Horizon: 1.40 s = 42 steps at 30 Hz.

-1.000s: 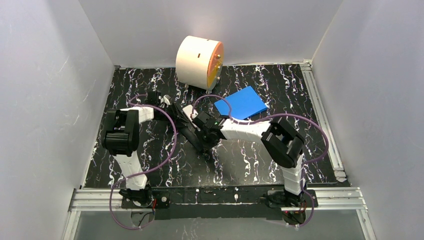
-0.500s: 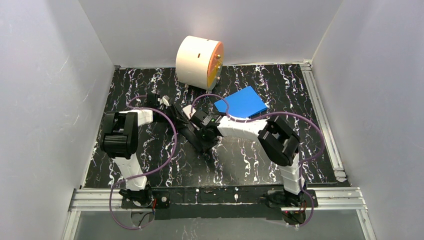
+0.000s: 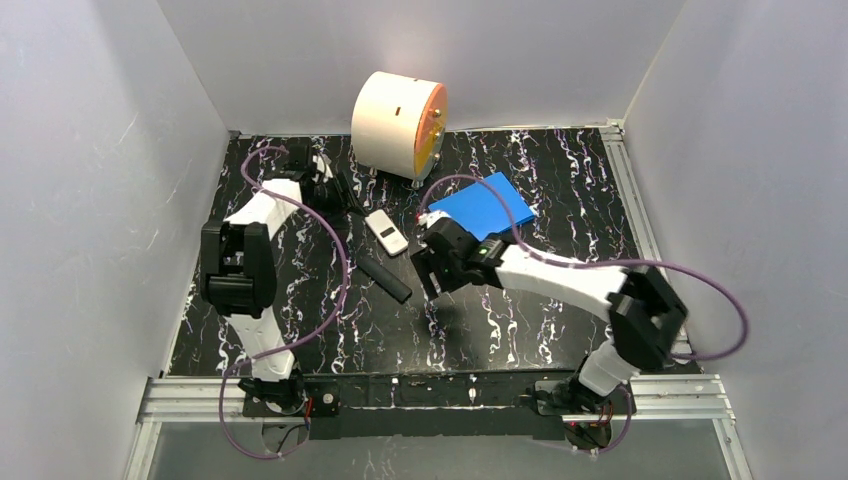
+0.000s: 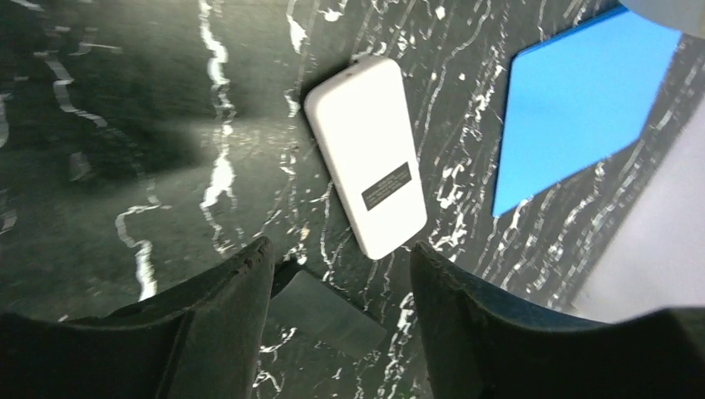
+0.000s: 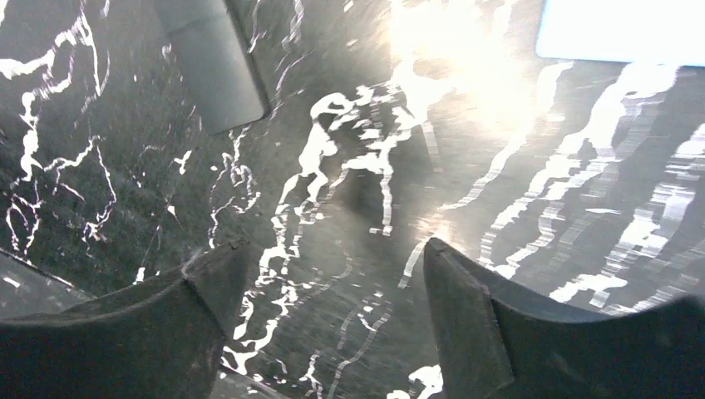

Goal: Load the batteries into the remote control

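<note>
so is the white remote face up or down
Face down: the white remote lies flat, plain back with a dark label showing, no buttons.

The white remote point(image 3: 386, 232) lies flat and slanted, its small dark label facing up; the black remote point(image 3: 385, 280), a slim bar, lies flat just beside it. They do not touch.

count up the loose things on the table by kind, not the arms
remotes: 2 (white remote, black remote)
blue flat panel: 1
cream drum with an orange face: 1
batteries: 0 in view
total: 4
</note>
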Each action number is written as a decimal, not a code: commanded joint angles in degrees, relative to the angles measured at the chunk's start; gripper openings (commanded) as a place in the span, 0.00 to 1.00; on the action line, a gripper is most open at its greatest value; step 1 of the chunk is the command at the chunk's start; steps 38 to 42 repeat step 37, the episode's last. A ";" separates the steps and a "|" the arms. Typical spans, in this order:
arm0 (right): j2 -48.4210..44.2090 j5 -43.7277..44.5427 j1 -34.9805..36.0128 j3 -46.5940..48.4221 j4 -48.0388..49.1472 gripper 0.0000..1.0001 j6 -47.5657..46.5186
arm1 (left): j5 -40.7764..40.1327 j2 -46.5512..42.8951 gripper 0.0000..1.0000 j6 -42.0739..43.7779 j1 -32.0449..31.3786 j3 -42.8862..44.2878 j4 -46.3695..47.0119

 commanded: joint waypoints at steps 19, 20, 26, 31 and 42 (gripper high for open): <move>-50.30 53.59 -2.44 1.23 -24.18 0.99 10.08 | -33.44 -72.25 0.98 1.28 0.17 -17.23 -25.52; -50.90 53.82 -2.38 1.88 -24.99 0.99 10.16 | -34.17 -73.94 0.99 1.06 0.18 -17.21 -27.02; -52.28 51.62 -2.46 8.39 -29.90 0.99 9.94 | -40.13 -82.53 0.98 4.09 0.18 -13.85 -34.66; -52.56 51.19 -2.44 10.90 -33.58 0.99 10.87 | -41.66 -84.13 0.98 5.69 0.18 -10.39 -39.40; -53.99 49.87 -2.45 10.36 -32.87 0.99 11.21 | -40.31 -84.83 0.99 5.27 0.16 -9.75 -39.56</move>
